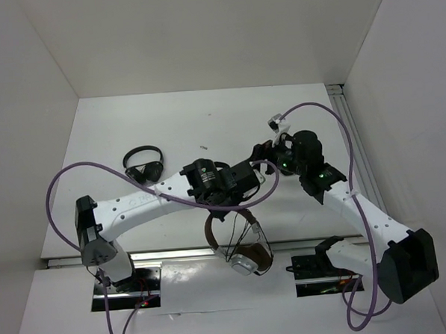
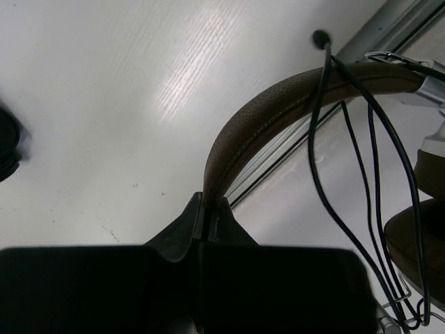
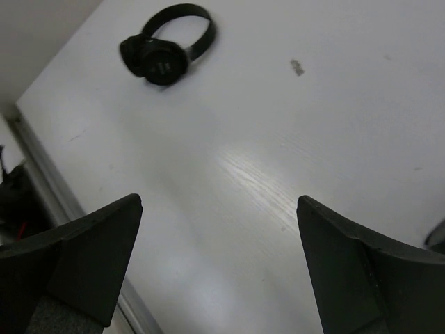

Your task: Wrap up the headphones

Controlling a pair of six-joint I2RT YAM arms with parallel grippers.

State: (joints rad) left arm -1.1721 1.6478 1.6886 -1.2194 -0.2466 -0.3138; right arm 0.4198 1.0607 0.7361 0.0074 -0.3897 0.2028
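From above, the headphones (image 1: 243,265) hang at the near edge of the table (image 1: 168,117), the grip hidden under the wrist; the left wrist view shows the left gripper (image 2: 207,212) clenched on their headband, cups cut off; the right wrist view shows the right gripper (image 3: 219,203) spread wide, empty.

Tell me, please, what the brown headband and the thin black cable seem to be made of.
The headband looks like matte leather or leatherette, judging by its fine grain and the light stitched seam along it. The cable is probably wire in a rubber or plastic sheath: smooth, thin, and hanging in loose loops.
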